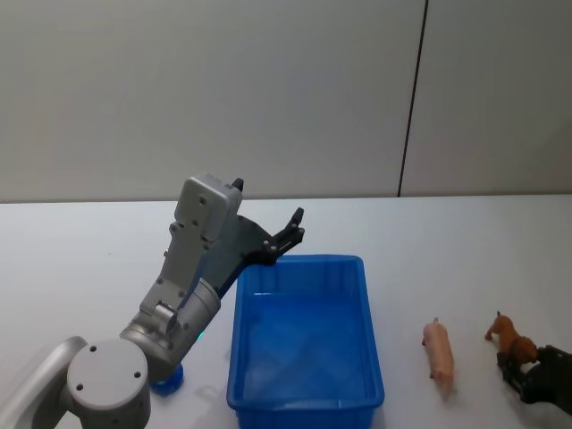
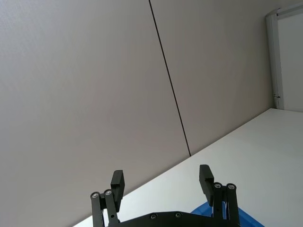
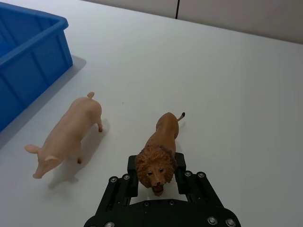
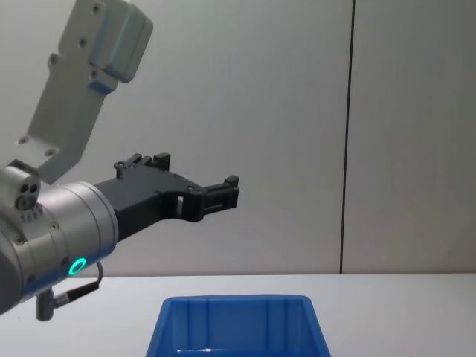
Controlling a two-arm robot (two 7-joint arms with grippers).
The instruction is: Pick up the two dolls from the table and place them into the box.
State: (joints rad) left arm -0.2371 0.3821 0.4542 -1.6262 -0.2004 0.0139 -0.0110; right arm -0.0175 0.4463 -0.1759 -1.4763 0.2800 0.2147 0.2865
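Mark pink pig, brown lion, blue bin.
pink plastic pig figure point(image 3: 71, 131), right wrist view, back.
brown plastic lion figure point(image 3: 166, 132), right wrist view, back.
bright blue rectangular plastic bin point(image 1: 308, 261), head view, far rim.

No readable text (or numbers)

Right tool point(image 3: 156, 164) low, left tool point(image 2: 161, 176) agape

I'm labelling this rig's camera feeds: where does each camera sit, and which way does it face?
Head view: high, looking down on table, box, pig, lion; left arm, left gripper raised.
Chest view: low, facing forward over the box to the wall; left gripper.
Left wrist view: tilted up at the wall; own open fingers.
Right wrist view: down at lion and pig; right gripper at the lion's head.
Head and right wrist views share both animals.
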